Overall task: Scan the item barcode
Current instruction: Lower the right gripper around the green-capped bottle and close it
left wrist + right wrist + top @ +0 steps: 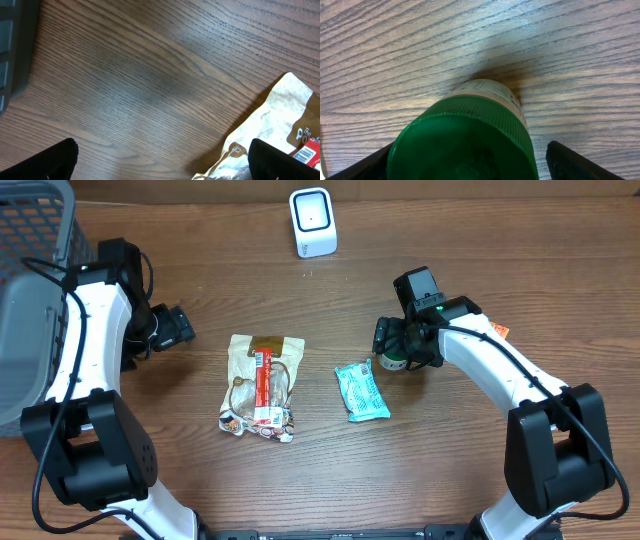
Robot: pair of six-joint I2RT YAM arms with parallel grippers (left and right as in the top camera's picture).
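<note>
1. Progress: early stage. Nothing scanned as far as visible. Green-capped bottle (465, 145) not gripped and not lifted, well apart from the white scanner (312, 222) at the far edge of the tabletop.
2. Right gripper (398, 350): fingers spread, one on either side of the bottle's cap, no pinch visible.
3. Left gripper (172, 328): fingers spread wide over bare wood toward the left edge, holding nothing, near the snack bag (262, 385).
4. Location of the bottle: right half of the tabletop, between the teal packet (361, 391) and the right edge, near the packet.
5. Orientation: apparently upright, cap uppermost, long axis roughly vertical. Pale label partly seen below the cap, barcode not visible.
6. Remaining, by judgement: closing on the bottle, lifting, carrying toward the scanner, turning the barcode to face it.
</note>
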